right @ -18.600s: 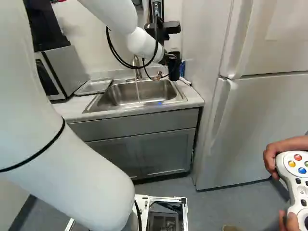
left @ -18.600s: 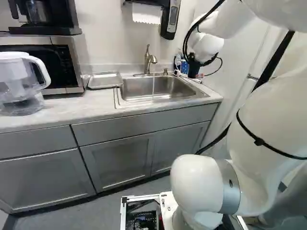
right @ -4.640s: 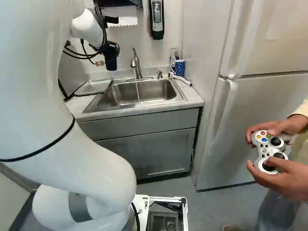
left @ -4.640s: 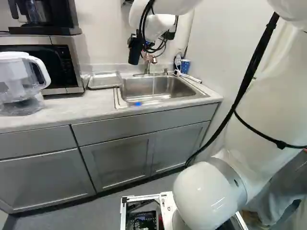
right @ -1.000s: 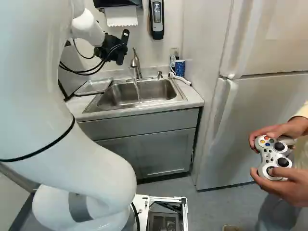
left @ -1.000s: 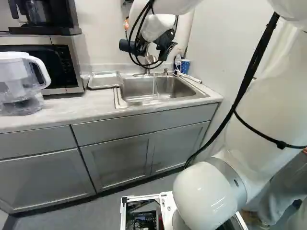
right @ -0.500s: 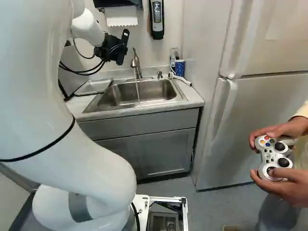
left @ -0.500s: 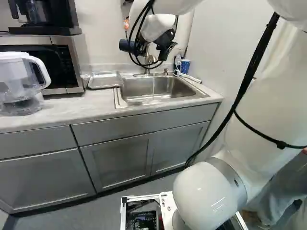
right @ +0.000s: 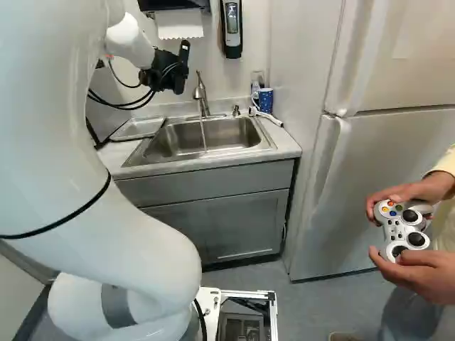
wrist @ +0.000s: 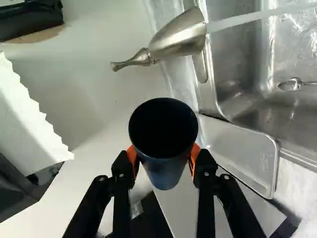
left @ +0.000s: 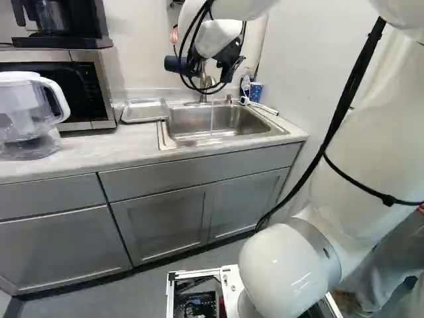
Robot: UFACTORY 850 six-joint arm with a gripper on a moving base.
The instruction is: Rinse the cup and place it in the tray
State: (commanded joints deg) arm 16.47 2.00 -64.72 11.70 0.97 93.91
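The white arm [right: 53, 135] is the biggest thing, filling one side of each base view. A tall refrigerator [right: 380, 170] stands at the right of the right base view. Grey cabinets [left: 159, 225] carry a pale tabletop [left: 86, 151], and a steel sink [right: 266, 145] is set into it. A microwave [left: 103, 86] sits at the left of the left base view, with a dark coffee maker [left: 63, 42] on top and a clear pitcher [left: 23, 119] near its front.

Next down in size is the metal tray [left: 144, 111], lying flat beside the sink. The black gripper [left: 185, 65] is up in the air, its fingers parted by just the width of the dark blue cup [wrist: 163, 173], with an orange pad pressed to each side. The cup is tipped on its side, mouth toward the wrist camera, above the tabletop and apart from the tray. The faucet [right: 201, 94] runs a thin stream of water [right: 203, 135] into the sink, clear of the cup. A speckled blue mug [right: 266, 100] stands behind the sink's corner.
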